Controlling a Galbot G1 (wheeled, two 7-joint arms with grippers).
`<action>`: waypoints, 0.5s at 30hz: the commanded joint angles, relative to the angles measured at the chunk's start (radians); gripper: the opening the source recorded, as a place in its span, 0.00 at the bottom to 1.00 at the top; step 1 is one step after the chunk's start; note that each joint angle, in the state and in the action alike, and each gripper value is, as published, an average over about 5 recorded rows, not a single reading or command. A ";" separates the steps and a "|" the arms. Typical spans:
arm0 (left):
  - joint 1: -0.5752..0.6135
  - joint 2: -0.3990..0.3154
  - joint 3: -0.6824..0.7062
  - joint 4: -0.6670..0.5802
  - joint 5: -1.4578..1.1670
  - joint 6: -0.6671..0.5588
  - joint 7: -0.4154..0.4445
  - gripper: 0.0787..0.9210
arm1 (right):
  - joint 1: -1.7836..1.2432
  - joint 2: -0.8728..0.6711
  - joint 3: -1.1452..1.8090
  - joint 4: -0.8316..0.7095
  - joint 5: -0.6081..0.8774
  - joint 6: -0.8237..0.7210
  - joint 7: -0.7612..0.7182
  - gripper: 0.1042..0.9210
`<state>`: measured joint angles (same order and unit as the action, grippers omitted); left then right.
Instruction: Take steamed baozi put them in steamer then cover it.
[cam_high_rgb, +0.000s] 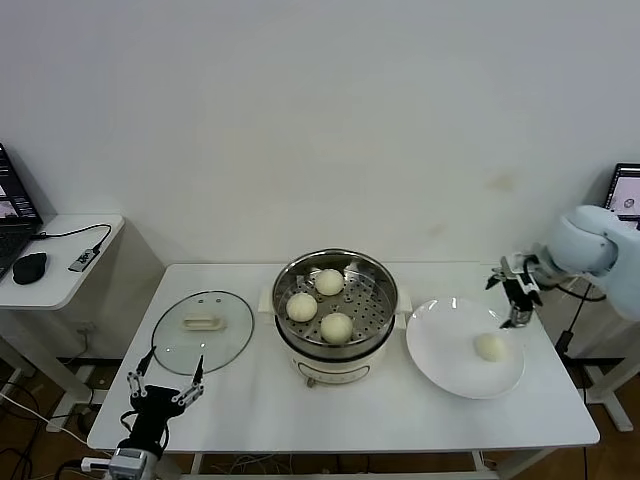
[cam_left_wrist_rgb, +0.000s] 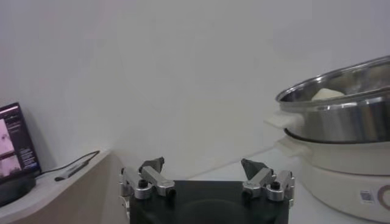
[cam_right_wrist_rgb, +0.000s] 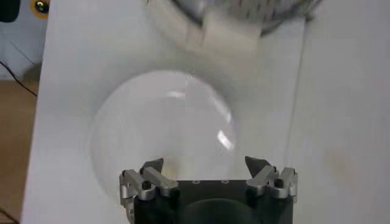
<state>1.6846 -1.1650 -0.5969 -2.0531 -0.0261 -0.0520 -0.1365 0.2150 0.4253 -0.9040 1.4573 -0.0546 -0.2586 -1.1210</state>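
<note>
In the left wrist view the steamer (cam_left_wrist_rgb: 341, 115) is cut off by the picture's edge, and only the top of one baozi (cam_left_wrist_rgb: 327, 94) shows above the steamer's rim. In the right wrist view the steamer's base is blurred.

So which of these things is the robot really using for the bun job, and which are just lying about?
Part of the job:
- steamer, three baozi already inside
- last baozi on the white plate
- glass cover, lying on the table left of the steamer
- right gripper, open above the plate
- left gripper, open, idle near the cover

Just lying about:
- laptop
- mouse
</note>
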 joint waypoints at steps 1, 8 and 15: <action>0.002 0.000 0.004 -0.001 0.002 0.001 0.000 0.88 | -0.353 -0.034 0.297 -0.129 -0.109 0.044 0.012 0.88; 0.006 -0.001 -0.007 0.002 0.002 0.004 0.001 0.88 | -0.409 0.083 0.350 -0.234 -0.146 0.070 0.043 0.88; 0.007 -0.001 -0.019 0.006 -0.001 0.005 0.002 0.88 | -0.425 0.187 0.360 -0.334 -0.189 0.100 0.060 0.88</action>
<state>1.6924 -1.1666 -0.6152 -2.0484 -0.0263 -0.0472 -0.1353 -0.1127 0.5268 -0.6270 1.2395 -0.1915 -0.1849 -1.0727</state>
